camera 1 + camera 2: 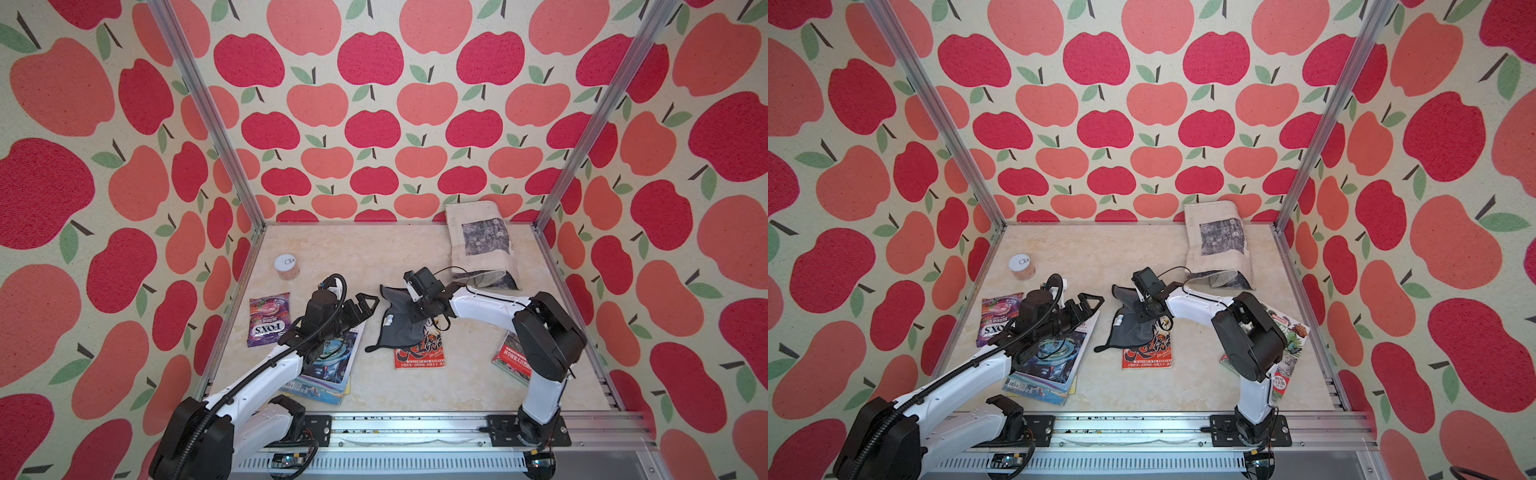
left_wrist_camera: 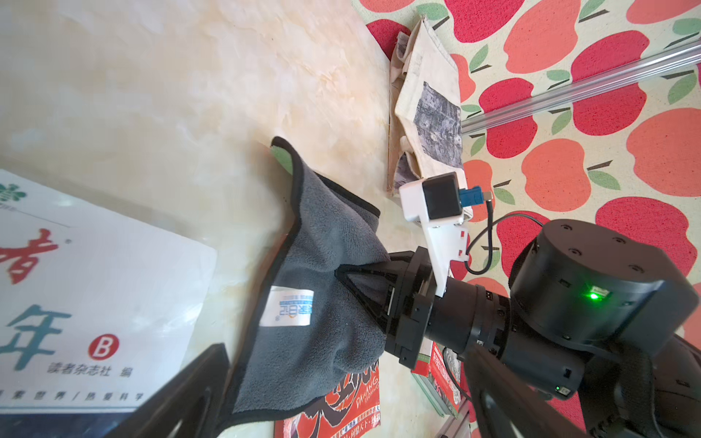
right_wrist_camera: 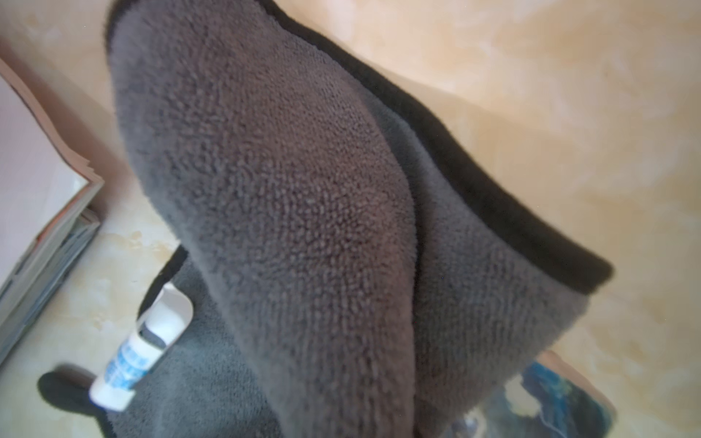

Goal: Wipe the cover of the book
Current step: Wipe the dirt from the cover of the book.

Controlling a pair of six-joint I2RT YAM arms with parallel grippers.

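A grey cloth (image 1: 395,320) (image 1: 1128,322) with a black hem and a white label hangs bunched from my right gripper (image 1: 411,312) (image 1: 1143,311), which is shut on its upper fold. The cloth's lower edge drapes over the top of the red-covered book (image 1: 420,358) (image 1: 1148,355), which lies flat mid-table. From the left wrist, the cloth (image 2: 315,265) hangs off the right gripper (image 2: 341,273) with the red book (image 2: 341,411) beneath. In the right wrist view the cloth (image 3: 303,189) hides the jaws. My left gripper (image 1: 368,303) (image 1: 1091,301) stands open beside the cloth, touching nothing.
A stack of blue magazines (image 1: 328,368) lies under the left arm, its white top cover (image 2: 95,295) close by. A purple candy bag (image 1: 268,318) and a white-lidded jar (image 1: 286,267) sit left. A canvas bag (image 1: 478,239) leans at the back right. Another book (image 1: 510,358) lies under the right arm.
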